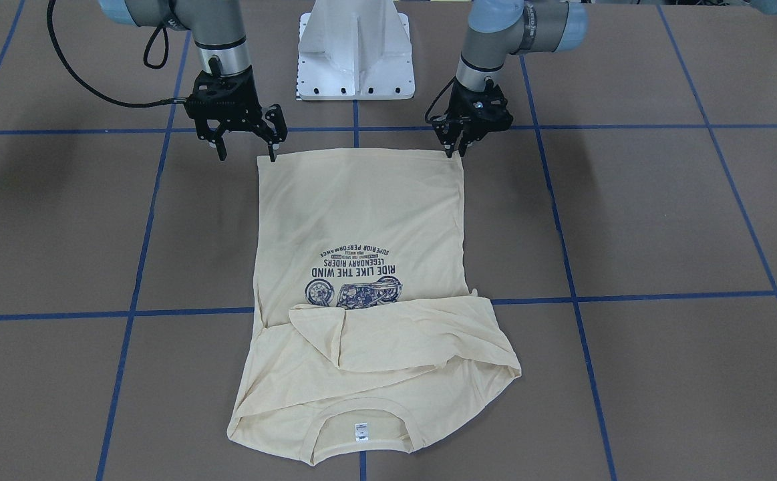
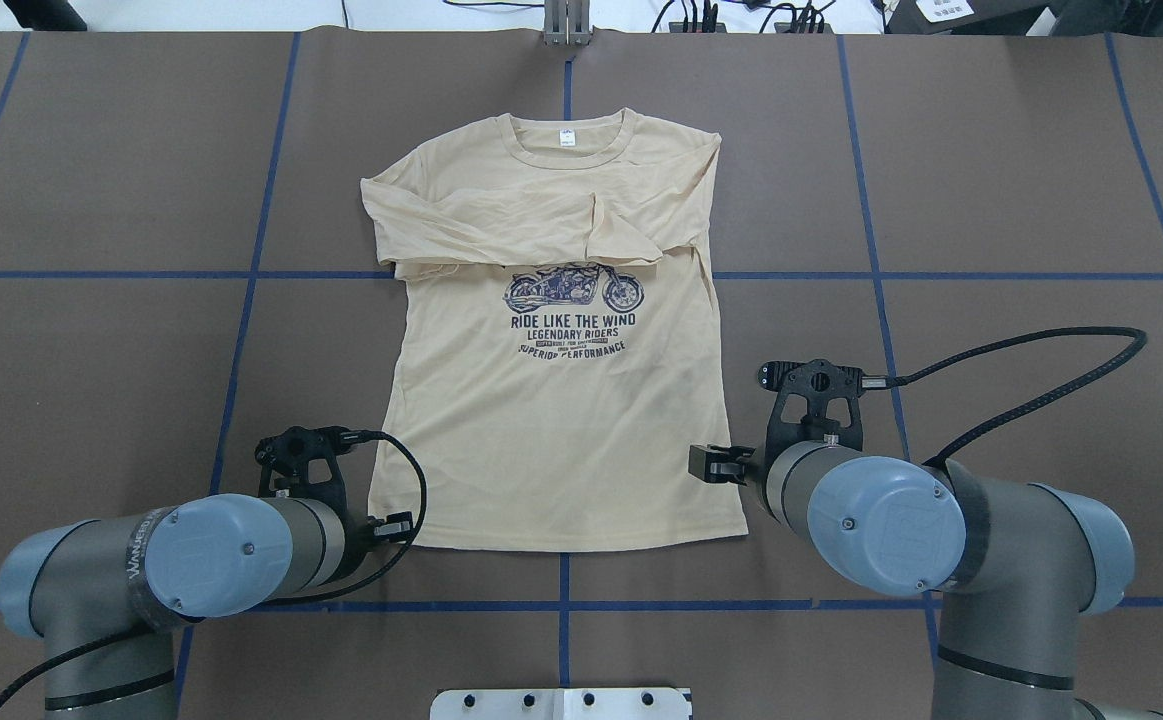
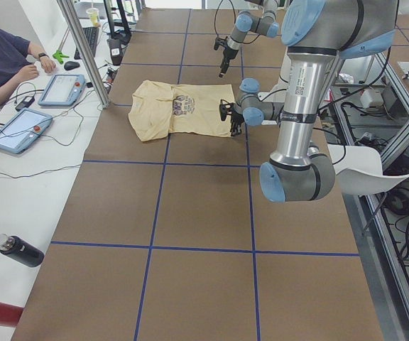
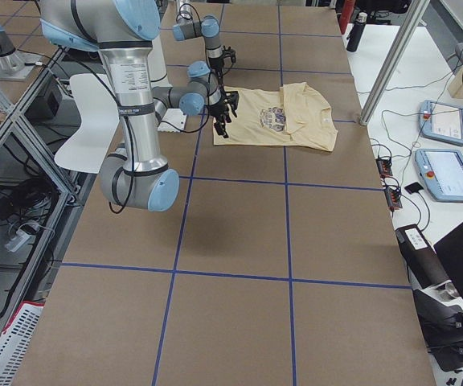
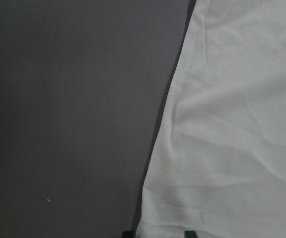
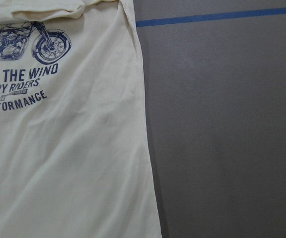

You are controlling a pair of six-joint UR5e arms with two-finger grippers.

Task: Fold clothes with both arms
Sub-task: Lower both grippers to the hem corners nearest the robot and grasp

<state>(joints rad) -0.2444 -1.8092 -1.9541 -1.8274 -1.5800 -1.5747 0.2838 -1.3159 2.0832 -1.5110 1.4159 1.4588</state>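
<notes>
So the cream long-sleeved T-shirt (image 1: 361, 214) lies flat on the bench (image 1: 662, 220) right in front of the white pedestal base (image 1: 355, 53), print up. Its hem (image 2: 561, 540) is the end nearest the base and the collar (image 1: 361, 409) the end farthest from it. Both sleeves (image 1: 415, 334) are crossed over the chest, so I'd say the sleeve part is done and we're at the bottom-up fold. Each tool sits just off the base-side hem, one per corner. The right tool (image 1: 246, 155) is clearly spread, with its fingers still raised above the bench near its corner. The left tool (image 1: 458, 150) looks parted too: its wrist view shows two dark tips with the hem edge between them. Nothing's pinched yet as far as I can tell. Next move, my guess: close on both corners, lift together, then carry the hem away from the base toward the collar, keeping it level so the thin fabric doesn't skew.
</notes>
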